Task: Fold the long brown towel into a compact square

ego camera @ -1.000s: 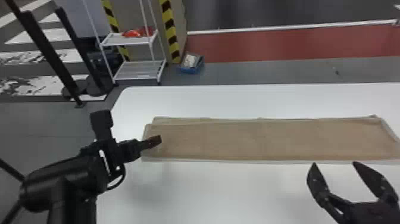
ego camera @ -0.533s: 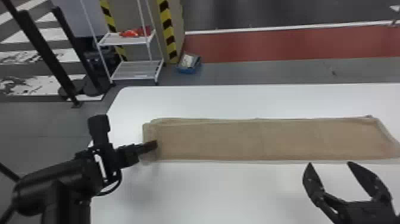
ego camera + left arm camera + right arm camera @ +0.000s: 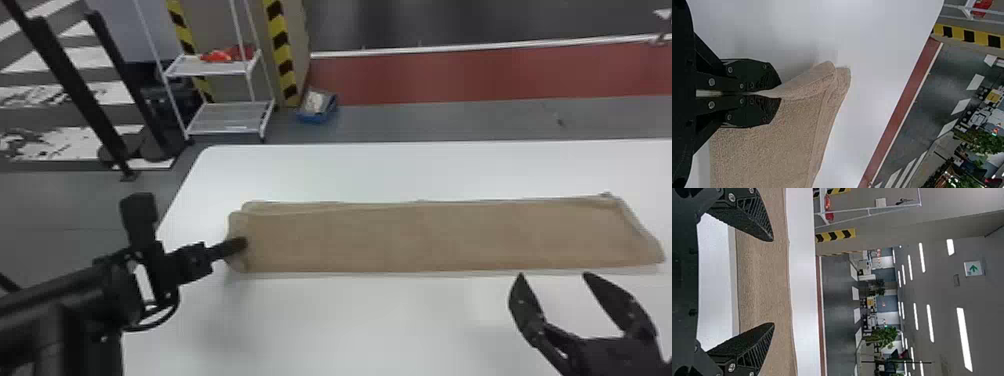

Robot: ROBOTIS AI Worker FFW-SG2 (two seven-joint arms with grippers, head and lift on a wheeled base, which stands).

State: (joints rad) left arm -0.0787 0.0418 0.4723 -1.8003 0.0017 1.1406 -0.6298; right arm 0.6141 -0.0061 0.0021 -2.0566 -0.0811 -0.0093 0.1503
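Observation:
The brown towel (image 3: 425, 237) lies as a long, narrow folded strip across the white table. At its left end is my left gripper (image 3: 242, 243), pinching the edge there. In the left wrist view, the left gripper (image 3: 781, 94) is shut on a raised fold of the towel (image 3: 766, 156), its two fingers pressed together. My right gripper (image 3: 552, 275) stands open on the near side of the strip, toward its right end. In the right wrist view the right gripper (image 3: 773, 282) has widely spread fingers with nothing between them, and the towel (image 3: 764, 278) lies beyond.
The white table (image 3: 350, 320) has its left edge under the left arm. Behind it on the floor stand a white wire shelf (image 3: 220, 65) with red items and a blue box (image 3: 317, 107). Dark posts rise at the back left.
My left gripper has shifted slightly left and the towel's left end has drawn in and lifted at its fingers. The right gripper has barely moved, staying open.

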